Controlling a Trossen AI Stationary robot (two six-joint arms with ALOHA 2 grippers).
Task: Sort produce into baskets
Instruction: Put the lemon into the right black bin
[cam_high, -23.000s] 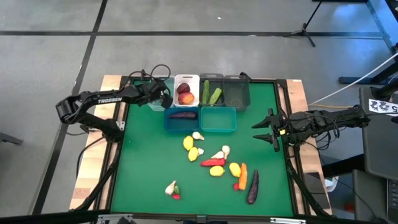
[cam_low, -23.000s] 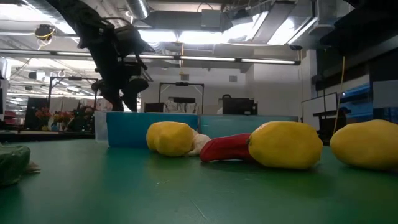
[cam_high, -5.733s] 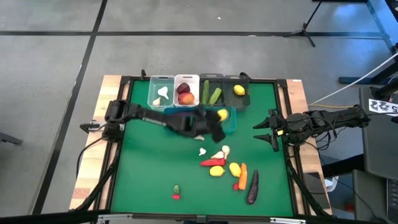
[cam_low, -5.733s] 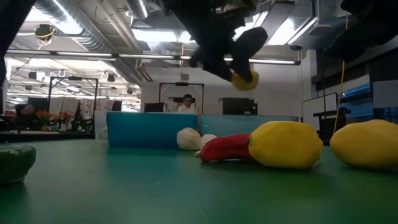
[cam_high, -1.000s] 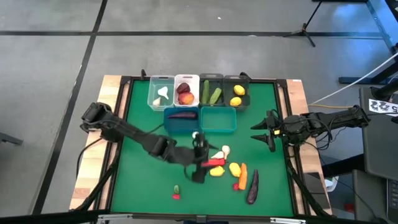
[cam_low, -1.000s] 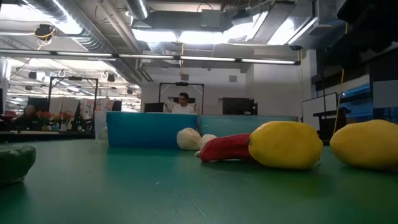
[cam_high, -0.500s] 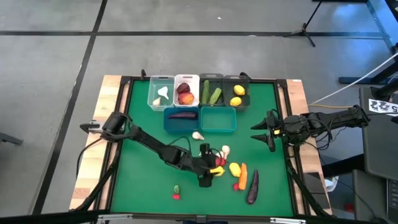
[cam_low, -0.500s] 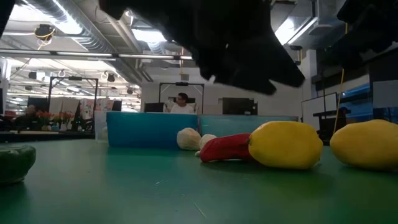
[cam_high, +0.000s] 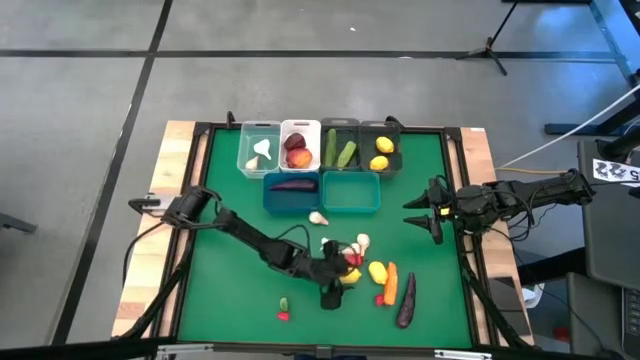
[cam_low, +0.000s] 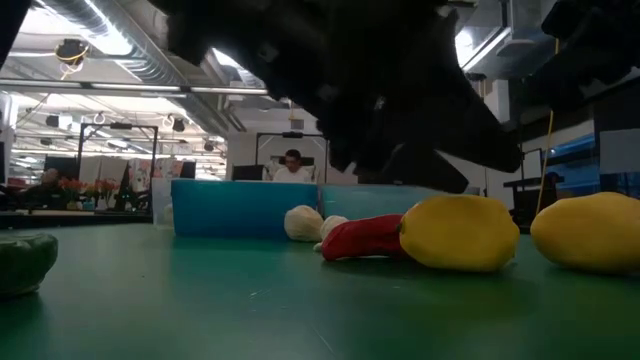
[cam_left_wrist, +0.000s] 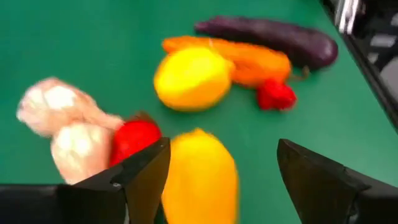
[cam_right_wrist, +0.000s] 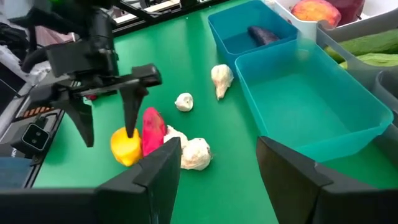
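Observation:
My left gripper (cam_high: 343, 275) is open and low over the loose produce in the middle of the green mat, fingers pointing down. Its two fingers stand on either side of a yellow lemon (cam_left_wrist: 199, 180) without plainly touching it. Beside that lemon lie a red pepper (cam_left_wrist: 134, 140), two garlic bulbs (cam_left_wrist: 68, 127), a second lemon (cam_left_wrist: 193, 78), an orange carrot (cam_left_wrist: 245, 59), a small red piece (cam_left_wrist: 275, 94) and a dark purple eggplant (cam_left_wrist: 267, 34). My right gripper (cam_high: 425, 210) waits open at the table's right edge.
Six bins stand at the far side: clear (cam_high: 260, 148) with garlic, white (cam_high: 299, 130) with peaches, two dark grey (cam_high: 361, 130) with cucumbers and lemons, blue (cam_high: 275, 195) with an eggplant, and teal (cam_high: 350, 207). A lone garlic (cam_high: 318, 217) and a small green-and-red pepper (cam_high: 283, 308) lie apart.
My left gripper has moved toward the table's near edge and a little right, and has come down over the lemon beside the red pepper. In the low view it has moved across to the right. Two lemons have gone from the mat into a dark grey bin, and a garlic into the clear bin.

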